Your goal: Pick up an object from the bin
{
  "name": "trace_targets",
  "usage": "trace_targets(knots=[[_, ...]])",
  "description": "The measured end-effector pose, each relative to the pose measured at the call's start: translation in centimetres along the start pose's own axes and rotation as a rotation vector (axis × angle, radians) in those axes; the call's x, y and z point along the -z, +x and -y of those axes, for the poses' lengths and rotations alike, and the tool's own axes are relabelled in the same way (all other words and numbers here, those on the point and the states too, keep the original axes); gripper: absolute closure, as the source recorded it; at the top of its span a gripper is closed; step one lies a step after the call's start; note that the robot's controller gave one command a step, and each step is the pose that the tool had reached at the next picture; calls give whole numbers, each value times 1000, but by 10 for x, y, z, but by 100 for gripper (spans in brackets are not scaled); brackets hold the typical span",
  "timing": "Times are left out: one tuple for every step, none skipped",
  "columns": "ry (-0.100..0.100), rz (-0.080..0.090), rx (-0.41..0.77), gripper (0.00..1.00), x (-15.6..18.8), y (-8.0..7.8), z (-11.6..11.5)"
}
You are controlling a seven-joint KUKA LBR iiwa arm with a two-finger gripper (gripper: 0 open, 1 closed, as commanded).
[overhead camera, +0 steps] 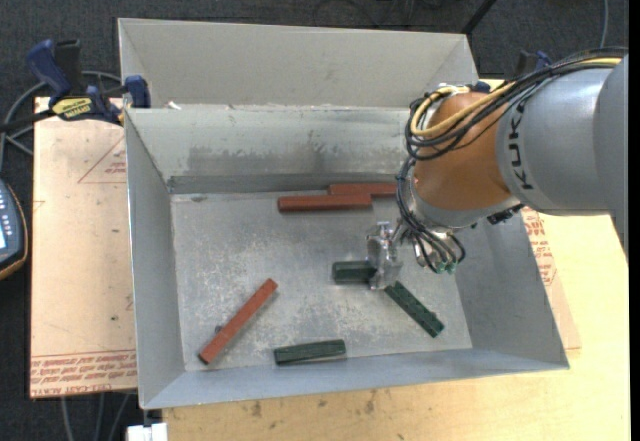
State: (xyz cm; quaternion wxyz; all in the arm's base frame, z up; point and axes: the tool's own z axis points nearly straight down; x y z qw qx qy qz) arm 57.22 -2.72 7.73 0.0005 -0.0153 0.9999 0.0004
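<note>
Bin [150, 259]: grey metal, with six small bars scattered over its floor and no heap.

End effector [380, 267]: carried low near the floor, right of the bin's middle, below the orange cover [455, 159] of the arm [565, 139].

End effector state: cannot be told; whether it is apart, together or clamped on anything is not shown from this angle.

Nearest thing: a short dark green block [350, 273], lying flat on the floor, with its right end at the tip of the end effector. Contact cannot be confirmed.

Second nearest: a long dark green bar [416, 311], lying at a slant just beside and in front of the end effector, its upper end close to the tip.

Other things: a dark green bar [310, 353] near the front wall; a red-brown bar [238, 321] at a slant at front left; two red-brown bars [312, 203] [362, 191] along the back wall, overlapping end to end. All four are well apart from the end effector.

Step in hand: judged to be the descent onto a thing, or the grasp itself. Nothing is seen lifted, so the pick is not yet done.

Next move: a firm closure across the narrow width of one bar is called for, followed by a straight lift clear of the walls.

Caution: the two green pieces lie close together at the tip, so both may be caught or one may be nudged aside.
</note>
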Motion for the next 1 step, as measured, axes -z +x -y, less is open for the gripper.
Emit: trace_targets(knots=[[2,11,99,100,127,-1,4]])
